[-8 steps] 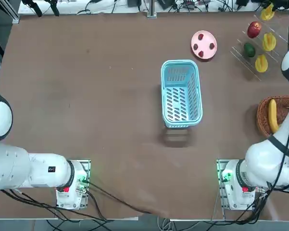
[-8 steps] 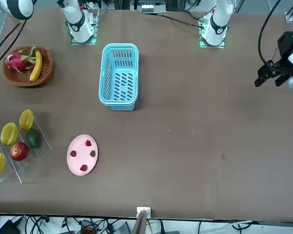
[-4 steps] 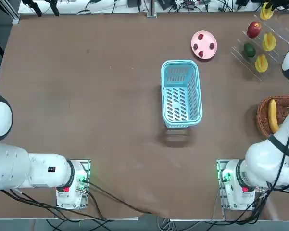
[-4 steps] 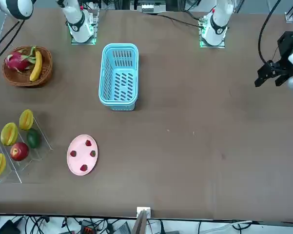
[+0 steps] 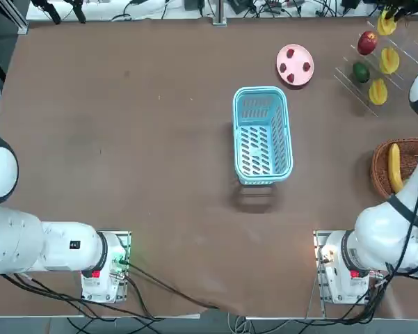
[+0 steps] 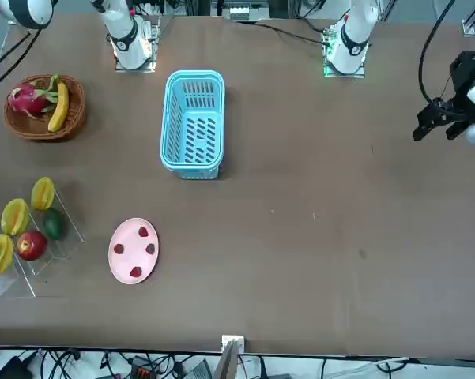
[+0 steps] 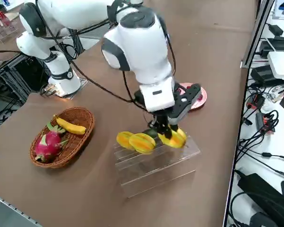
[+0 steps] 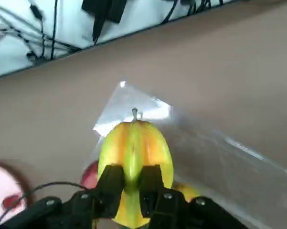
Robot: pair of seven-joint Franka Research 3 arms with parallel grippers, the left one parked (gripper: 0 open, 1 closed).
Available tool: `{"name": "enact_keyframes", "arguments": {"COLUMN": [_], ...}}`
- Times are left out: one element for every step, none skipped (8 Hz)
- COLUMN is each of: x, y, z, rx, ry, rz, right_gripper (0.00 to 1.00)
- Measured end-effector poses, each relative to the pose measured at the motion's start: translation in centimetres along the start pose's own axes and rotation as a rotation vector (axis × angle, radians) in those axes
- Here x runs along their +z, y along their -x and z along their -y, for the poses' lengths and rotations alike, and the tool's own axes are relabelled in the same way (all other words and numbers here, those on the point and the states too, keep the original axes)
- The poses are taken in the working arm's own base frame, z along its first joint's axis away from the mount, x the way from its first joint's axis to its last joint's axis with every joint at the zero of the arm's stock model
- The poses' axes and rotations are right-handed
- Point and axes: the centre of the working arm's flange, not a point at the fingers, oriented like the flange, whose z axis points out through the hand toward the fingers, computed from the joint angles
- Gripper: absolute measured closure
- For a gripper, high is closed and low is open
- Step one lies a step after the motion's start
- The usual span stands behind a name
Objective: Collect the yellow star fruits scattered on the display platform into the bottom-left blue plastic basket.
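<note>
The right arm's fingers (image 8: 131,183) are clamped on a star fruit (image 8: 133,148) above the clear stand (image 7: 153,163); the blue basket (image 5: 262,136) lies well left, nearer the robot.

Three star fruits (image 5: 378,91), two baskets (image 5: 262,134), one plate (image 5: 295,65), one banana (image 5: 394,167).

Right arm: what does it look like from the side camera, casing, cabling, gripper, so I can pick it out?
The right arm has glossy white rounded casings with dark grey joint rings, and thin black cables looping along it. A white wrist block carries a small dark marking. The right gripper is black with two short fingers. Its base glows orange.
</note>
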Motion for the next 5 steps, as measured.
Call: {"name": "enact_keyframes", "arguments": {"x": [-2.4,-5.2,-8.0,-10.2,-11.5], "y": [0.7,1.6,3.1,5.2,7.6], "z": [2.4,5.9,10.3,14.7,18.6], "rx": [0.004,0.026,0.066,0.096,0.111], "ry": [0.020,0.043,0.059,0.074,0.088], "rz": [0.039,0.068,0.103,0.148,0.186], "right_gripper": [0.78,0.78,0.78,0.78,0.78]}}
